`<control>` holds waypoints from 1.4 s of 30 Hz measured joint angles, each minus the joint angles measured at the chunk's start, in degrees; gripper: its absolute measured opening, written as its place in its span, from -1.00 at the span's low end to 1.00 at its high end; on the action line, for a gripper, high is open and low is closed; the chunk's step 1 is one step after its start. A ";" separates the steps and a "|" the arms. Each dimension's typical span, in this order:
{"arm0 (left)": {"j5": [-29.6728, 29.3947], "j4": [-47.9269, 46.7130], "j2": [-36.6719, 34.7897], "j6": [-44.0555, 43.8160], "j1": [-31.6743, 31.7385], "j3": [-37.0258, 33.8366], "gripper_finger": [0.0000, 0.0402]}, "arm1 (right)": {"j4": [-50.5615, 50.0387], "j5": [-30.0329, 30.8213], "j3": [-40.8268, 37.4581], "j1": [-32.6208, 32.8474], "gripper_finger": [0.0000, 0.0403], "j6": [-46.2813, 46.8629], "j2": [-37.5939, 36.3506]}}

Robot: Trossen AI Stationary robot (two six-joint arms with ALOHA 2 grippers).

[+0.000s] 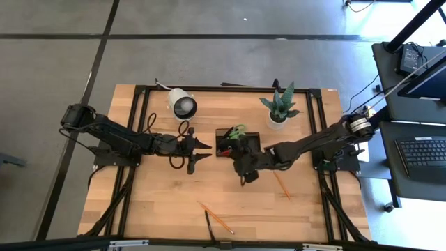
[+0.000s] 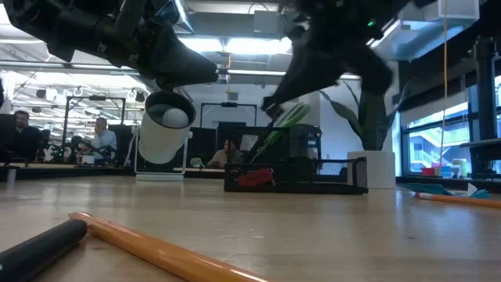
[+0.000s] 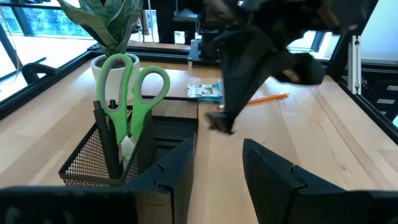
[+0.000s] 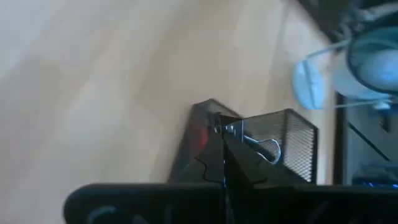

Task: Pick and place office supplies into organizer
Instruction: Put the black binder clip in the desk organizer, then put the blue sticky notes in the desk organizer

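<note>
Two matte-black jointed arms here, the left arm (image 1: pixel 118 136) trailing looped black cables near its tool (image 1: pixel 202 152), the right arm (image 1: pixel 313 143) showing a silver-ringed joint with a red mark, its tool (image 1: pixel 244 167) ending in flat, angular black fingers (image 4: pixel 249 174).

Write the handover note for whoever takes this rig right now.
Right gripper: shut on a binder clip, above the organizer.
Left gripper: open, empty, just left of the organizer.
Done: scissors stand in the organizer's mesh cup; something red lies in its low tray.
Left: drop the clip in; then one pencil right of the organizer, another pencil and a pen near the front edge, and a blue pad by the plant.
</note>
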 joint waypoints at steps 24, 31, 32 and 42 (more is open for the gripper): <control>0.00 -0.37 0.00 0.00 0.00 0.00 -0.35 | 3.55 6.73 -0.08 -4.23 -0.86 2.88 12.47; 0.00 -0.37 0.00 0.00 0.00 0.00 -0.35 | 3.53 6.73 -0.08 -4.23 -0.61 2.64 12.47; 0.00 -0.37 0.00 0.00 0.00 0.00 -0.35 | 3.53 6.76 -0.08 -4.23 -0.55 2.64 12.47; 0.02 -0.37 0.00 0.00 0.00 0.00 -0.35 | -5.19 10.10 0.01 -1.24 -0.25 14.23 6.84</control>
